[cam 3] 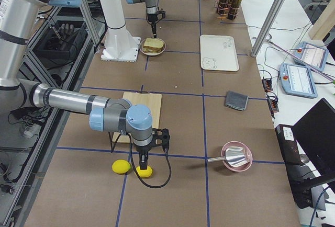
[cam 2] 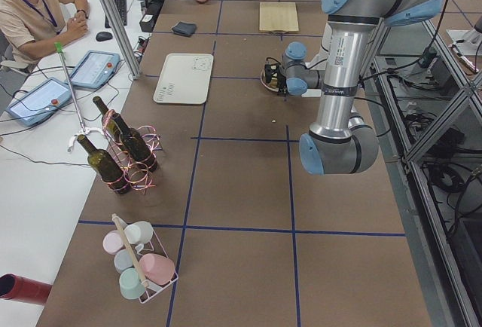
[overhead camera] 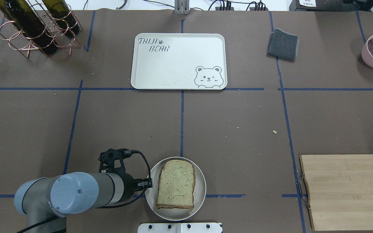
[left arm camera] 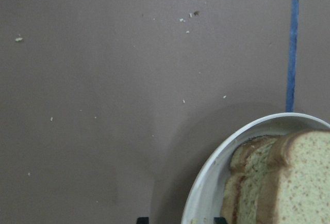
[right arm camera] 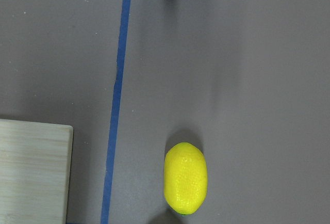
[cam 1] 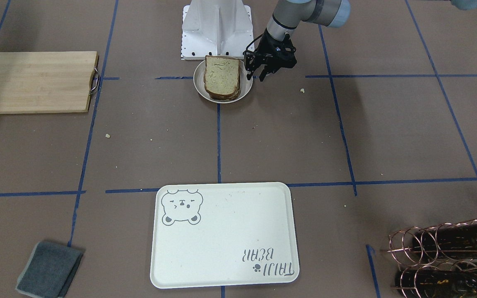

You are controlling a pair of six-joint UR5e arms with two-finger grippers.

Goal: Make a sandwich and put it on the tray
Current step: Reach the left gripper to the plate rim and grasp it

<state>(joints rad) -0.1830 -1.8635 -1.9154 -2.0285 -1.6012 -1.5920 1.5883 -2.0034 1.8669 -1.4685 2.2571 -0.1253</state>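
**Brown-crusted, pale greenish-tan bread sandwich [overhead camera: 175, 183] in a small round off-white bowl [overhead camera: 201, 187], black two-finger left gripper [cam 1: 256, 76] at its rim.**

The bowl sits at the middle of the worktop's robot-side edge, well apart from the large cream-white rectangular tray [overhead camera: 173, 61] with the bear drawing at the middle of the operators' edge. The left gripper's jaws stand parted astride the bowl's rim, clamped on nothing. The right gripper [cam 3: 143, 160] hangs over a yellow lemon [cam 3: 144, 172] near the worktop's right end; its opening cannot be told.

The tray [cam 2: 183, 78] is seen left of centre in the upper half. A wine-bottle rack [cam 2: 124, 157] is placed below it, and a cup rack [cam 2: 141, 264] at lower left.
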